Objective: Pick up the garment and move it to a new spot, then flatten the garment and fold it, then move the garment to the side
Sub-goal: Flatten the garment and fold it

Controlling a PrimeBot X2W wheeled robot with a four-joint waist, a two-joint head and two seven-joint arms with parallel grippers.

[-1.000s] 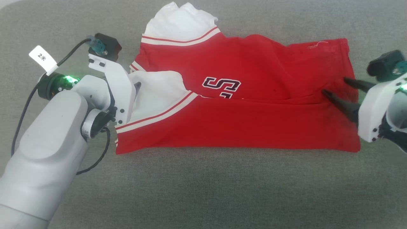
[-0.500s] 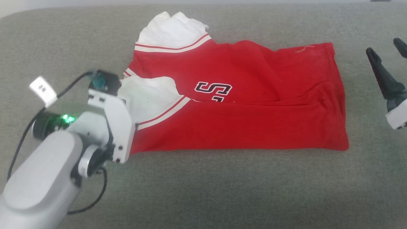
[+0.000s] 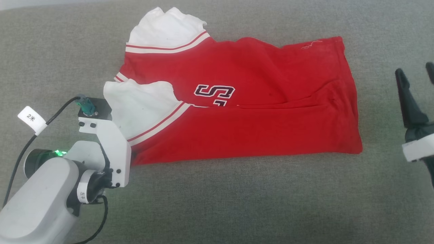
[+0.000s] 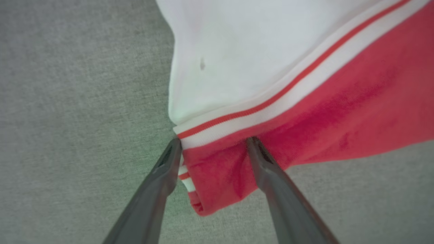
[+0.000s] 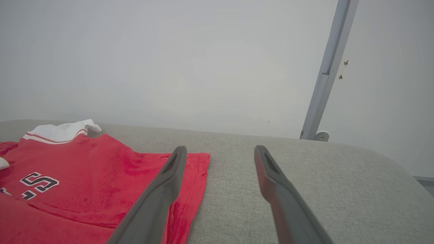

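One garment (image 3: 257, 132), one grey cushion (image 3: 237, 203), two cables (image 3: 62, 107).

Prob. robotics lab or test rm. Padded bench (image 3: 217, 203) in grey fabric, rounded corners, set vs. bare white wall (image 5: 152, 51). Grey metal post (image 5: 323, 78) w/ small round foot at base, standing by wall. White robot arm (image 3: 44, 189) w/ exposed black cable (image 3: 62, 109) & paper tag (image 3: 31, 118) on it. One shirt (image 3: 254, 135) laid on bench.
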